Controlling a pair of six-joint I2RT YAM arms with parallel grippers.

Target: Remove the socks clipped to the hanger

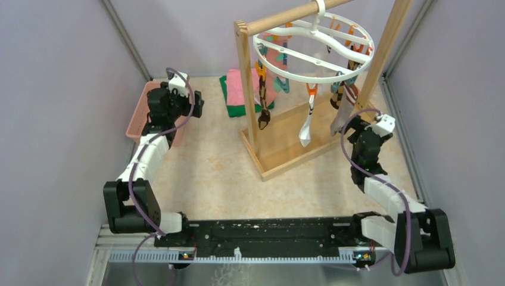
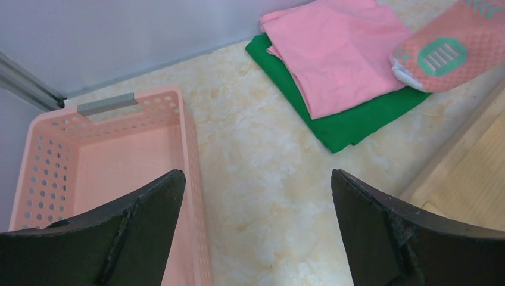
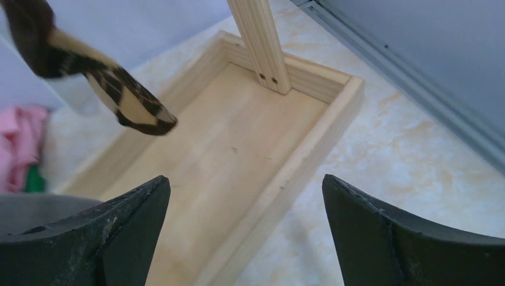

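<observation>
The white ring hanger [image 1: 312, 50] hangs by its hook from the wooden rack's top bar. Socks hang from its clips: a brown argyle sock [image 1: 262, 101] on the left, a white sock [image 1: 306, 128] in the middle, a grey sock [image 1: 339, 116] with a dark argyle sock above it on the right, and a pink sock [image 1: 271, 68] at the back. My left gripper [image 1: 195, 104] is open and empty over the basket's edge [image 2: 256, 176]. My right gripper [image 1: 351, 126] is open and empty [image 3: 245, 179], just right of the grey sock. An argyle sock [image 3: 101, 83] dangles ahead of it, to the upper left.
The wooden rack [image 1: 249, 89] stands on a shallow tray base [image 3: 238, 143]. A pink perforated basket [image 2: 89, 167] sits at the far left by the wall. Folded pink and green cloths [image 2: 339, 53] lie behind the rack, and the pink sock's grip sole [image 2: 446, 53] hangs beside them. Grey walls close both sides.
</observation>
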